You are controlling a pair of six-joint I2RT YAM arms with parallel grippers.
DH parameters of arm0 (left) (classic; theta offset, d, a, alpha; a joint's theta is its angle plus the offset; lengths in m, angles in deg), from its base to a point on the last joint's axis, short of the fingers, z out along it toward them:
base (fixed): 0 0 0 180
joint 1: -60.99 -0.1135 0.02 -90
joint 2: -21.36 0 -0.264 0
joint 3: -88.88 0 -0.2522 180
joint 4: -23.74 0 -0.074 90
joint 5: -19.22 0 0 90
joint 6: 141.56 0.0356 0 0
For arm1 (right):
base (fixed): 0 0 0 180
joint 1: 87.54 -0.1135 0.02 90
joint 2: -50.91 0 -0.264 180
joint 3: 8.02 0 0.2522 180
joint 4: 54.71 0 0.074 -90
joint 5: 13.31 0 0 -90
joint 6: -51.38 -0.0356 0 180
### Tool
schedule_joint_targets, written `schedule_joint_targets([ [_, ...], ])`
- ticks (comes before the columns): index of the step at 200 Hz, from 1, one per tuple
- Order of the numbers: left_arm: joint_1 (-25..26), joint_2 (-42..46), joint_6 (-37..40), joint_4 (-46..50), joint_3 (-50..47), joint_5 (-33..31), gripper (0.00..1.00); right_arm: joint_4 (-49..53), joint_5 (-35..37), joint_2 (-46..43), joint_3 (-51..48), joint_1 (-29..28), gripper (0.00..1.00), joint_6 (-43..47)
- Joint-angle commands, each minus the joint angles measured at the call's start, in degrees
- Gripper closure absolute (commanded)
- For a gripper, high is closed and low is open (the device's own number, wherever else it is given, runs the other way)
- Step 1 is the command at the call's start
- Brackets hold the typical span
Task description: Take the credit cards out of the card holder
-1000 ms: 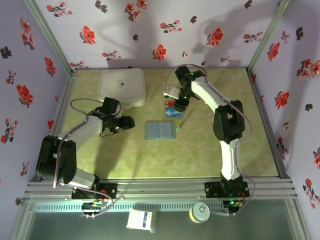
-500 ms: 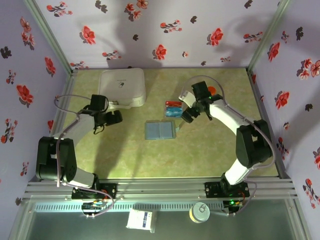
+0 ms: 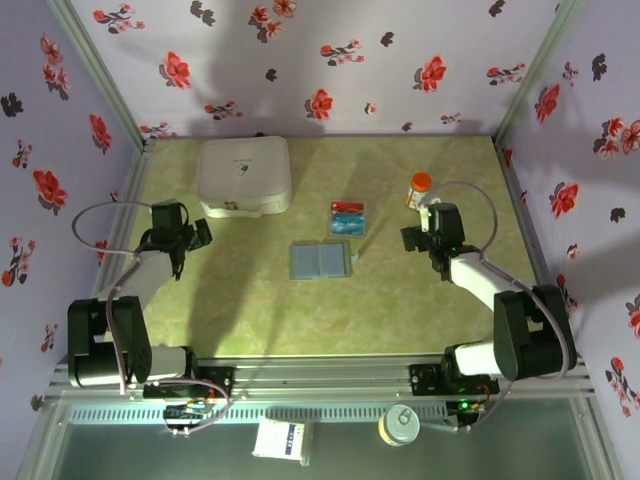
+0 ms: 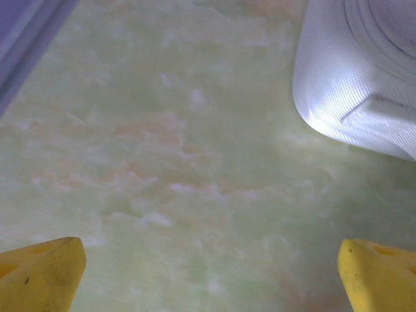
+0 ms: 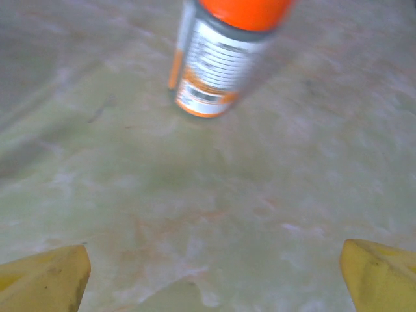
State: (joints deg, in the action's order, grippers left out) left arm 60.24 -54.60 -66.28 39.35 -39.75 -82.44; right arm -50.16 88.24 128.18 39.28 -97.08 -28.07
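Note:
The card holder [image 3: 320, 260] lies open and flat in the middle of the table, a grey-blue wallet of two panels. Just behind it, apart from it, lie the credit cards: a red-orange one [image 3: 348, 209] and a blue-teal one [image 3: 346, 224], side by side. My left gripper [image 3: 190, 235] [image 4: 211, 273] hangs low over bare table at the far left, open, nothing between its yellow fingertips [image 4: 42, 273]. On the right side my right gripper [image 3: 416, 236] [image 5: 214, 276] is also open and empty, well clear of the cards.
A big white rounded box [image 3: 244, 175] [image 4: 364, 78] stands at the back left, close ahead of the left gripper. An orange-capped bottle [image 3: 419, 190] [image 5: 221, 58] stands just beyond the right gripper. Walls close in on both sides.
Both arms have drawn back from the middle toward the table's sides. The right gripper left the cards' spot, and both grippers opened wider.

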Motion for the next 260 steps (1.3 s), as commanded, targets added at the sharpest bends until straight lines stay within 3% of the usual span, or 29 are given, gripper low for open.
schedule_joint_targets([
  [1,-0.31,1.55,5.18,-16.32,-5.07,-1.7,0.0,-14.61,3.81,-1.75,-4.65,3.22,0.01,-6.81],
  [37,-0.83,-0.34,10.59,-40.03,-14.28,0.72,0.0,-26.78,6.39,-0.12,-10.36,5.3,0.01,-7.94],
  [97,-2.38,-12.47,10.45,-56.99,-17.31,9.53,0.0,-29.46,2.32,-1.77,-13.01,5.76,0.01,-7.71],
  [141,-2.35,-12.11,11.29,-54.51,-16.29,11.52,0.0,-35.91,-5.81,-0.89,-14.84,5.71,0.01,-11.4],
  [167,-2.31,-12.31,11.4,-54.08,-15.99,11.4,0.0,-39.99,-2.19,3.32,-14.66,5.77,0.01,-11.76],
  [225,-0.2,-12.48,12.52,-52.23,-14.86,7.18,0.0,-48.52,-1.95,12.36,-14.52,5.85,0.01,-11.76],
  [260,1.01,-12.63,14.17,-52.12,-14.67,4.89,0.0,-45.3,0.36,12.08,-13.09,6.29,0.01,-12.87],
])
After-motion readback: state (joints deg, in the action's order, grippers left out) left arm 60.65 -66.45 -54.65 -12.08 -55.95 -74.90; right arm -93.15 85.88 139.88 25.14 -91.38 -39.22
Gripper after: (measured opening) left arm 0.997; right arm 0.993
